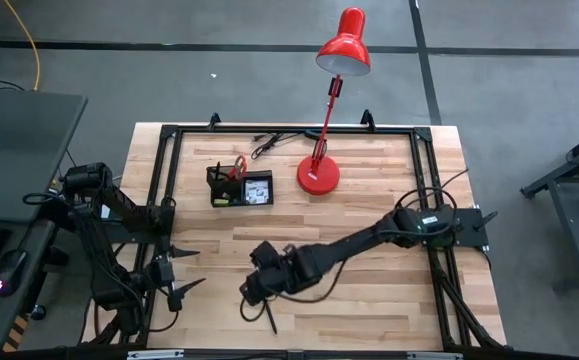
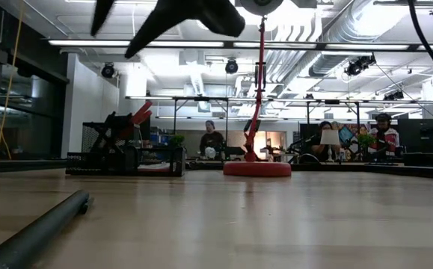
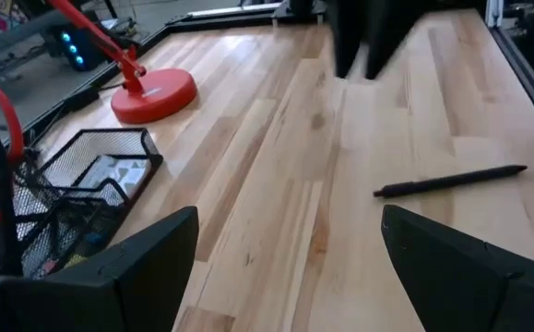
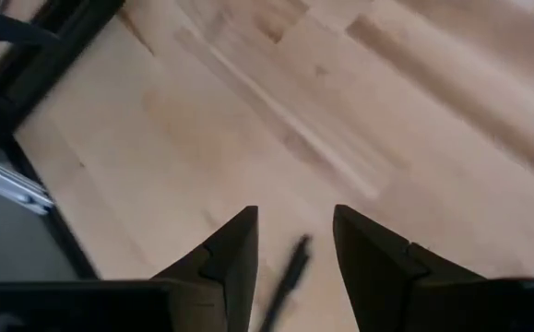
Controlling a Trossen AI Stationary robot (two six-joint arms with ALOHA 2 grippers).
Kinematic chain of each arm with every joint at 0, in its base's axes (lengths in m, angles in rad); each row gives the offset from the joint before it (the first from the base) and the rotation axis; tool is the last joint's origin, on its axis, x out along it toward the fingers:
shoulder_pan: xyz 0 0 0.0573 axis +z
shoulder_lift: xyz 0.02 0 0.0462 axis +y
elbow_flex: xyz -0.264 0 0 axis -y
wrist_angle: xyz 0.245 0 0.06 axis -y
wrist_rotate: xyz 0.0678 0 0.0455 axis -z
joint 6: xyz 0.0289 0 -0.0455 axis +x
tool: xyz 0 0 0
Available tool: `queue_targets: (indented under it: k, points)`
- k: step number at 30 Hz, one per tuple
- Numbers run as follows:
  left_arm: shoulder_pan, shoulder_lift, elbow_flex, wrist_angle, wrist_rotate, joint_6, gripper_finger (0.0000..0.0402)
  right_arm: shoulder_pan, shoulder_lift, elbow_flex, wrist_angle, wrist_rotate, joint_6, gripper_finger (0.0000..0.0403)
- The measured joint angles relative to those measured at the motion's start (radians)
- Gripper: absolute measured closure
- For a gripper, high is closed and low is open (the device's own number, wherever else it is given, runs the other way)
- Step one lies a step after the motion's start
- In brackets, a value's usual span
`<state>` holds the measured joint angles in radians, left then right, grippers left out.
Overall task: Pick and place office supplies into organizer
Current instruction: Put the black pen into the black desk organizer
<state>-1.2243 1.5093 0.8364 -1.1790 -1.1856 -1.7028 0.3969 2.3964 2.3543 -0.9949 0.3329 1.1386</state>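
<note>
The black mesh organizer (image 1: 239,188) stands on the far left of the table. Red-handled scissors (image 1: 238,166) stick up out of its cup section, and a white-grey patterned packet (image 3: 110,171) lies in its tray. One thin black pen (image 1: 270,319) lies flat on the wood near the near edge. My right gripper (image 4: 294,232) is open and hovers above this pen (image 4: 285,277), its fingers pointing down on either side without touching. My left gripper (image 3: 290,249) waits open near the table's left edge. The purple pad is not visible.
A red desk lamp's round base (image 1: 319,176) stands right of the organizer, its shade leaning past the far edge. A black cable (image 1: 274,142) lies by the far rail. Black frame rails (image 1: 169,180) run along the table's edges. Bare wood stretches between pen and organizer.
</note>
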Motion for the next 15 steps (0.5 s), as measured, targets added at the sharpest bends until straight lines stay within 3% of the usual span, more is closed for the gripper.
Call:
queue_targets:
  k: [6,12,15]
  points:
    - [0.000,0.000,-0.022,-0.004,-0.003,-0.078,0.0076,0.033,0.060,-0.001,0.034,0.004,0.110,0.0270]
    - [0.002,-0.014,-0.122,-0.005,0.014,-0.202,0.0076,0.044,0.122,-0.001,0.072,0.000,0.131,0.0270]
    - [0.003,-0.071,-0.153,0.054,-0.033,-0.227,0.0076,0.049,0.131,-0.001,0.066,0.027,0.140,0.0270]
